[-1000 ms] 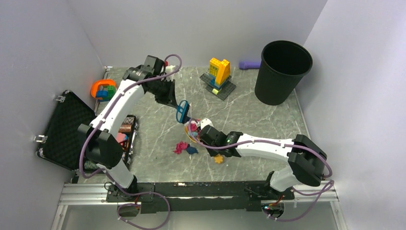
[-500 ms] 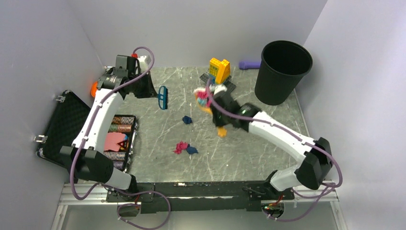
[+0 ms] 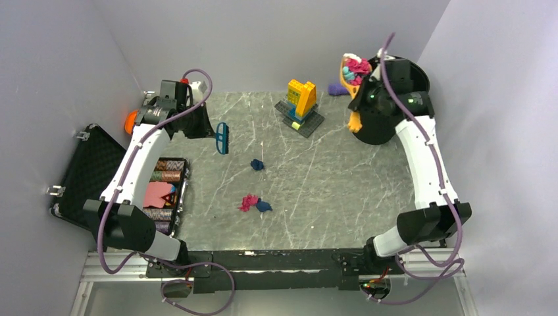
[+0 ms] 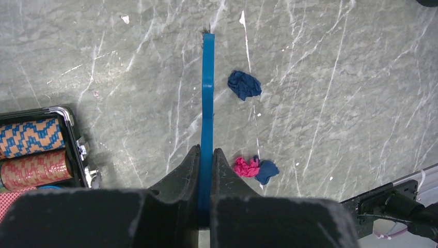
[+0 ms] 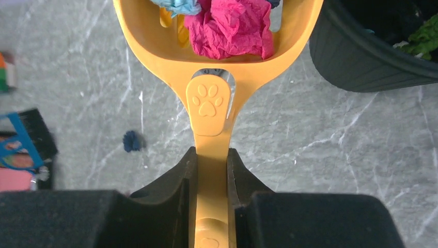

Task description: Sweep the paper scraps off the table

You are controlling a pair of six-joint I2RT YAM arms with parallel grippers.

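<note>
Dumping looks to be the step in hand. The right pincer [image 5: 209, 165] is clenched on the handle of a yellow dustpan [image 5: 208, 103], which it holds raised just beside the rim of the black bin [image 5: 361, 57] at the far right of the counter [image 3: 342, 191]. The pan carries a load of paper scraps: a large magenta wad [image 5: 232, 28] and a pale blue one [image 5: 178, 5] show plainly, with more behind that cannot be told apart. In the right wrist view the pan's bowl sits to the left of the bin wall and not over the opening, and a green scrap [image 5: 428, 36] already lies inside.

The left pincer [image 4: 206, 155] is clamped on a blue hand brush [image 4: 207, 93], held edge-on above the counter's left side, its bristles apart from any scrap.

Three scraps lie on the counter: a dark blue wad [image 4: 244, 84] alone near the middle, and nearer the arm bases a magenta wad [image 4: 246, 167] touching a blue one [image 4: 267, 171].

By my reading, the next move calls for carrying the pan rightward until its bowl is over the bin mouth, then tipping it so the load slides out. Tilting too early would risk spilling wads down the outside wall. After that, the pan must come back to the counter for the brush to push in the last three.
</note>
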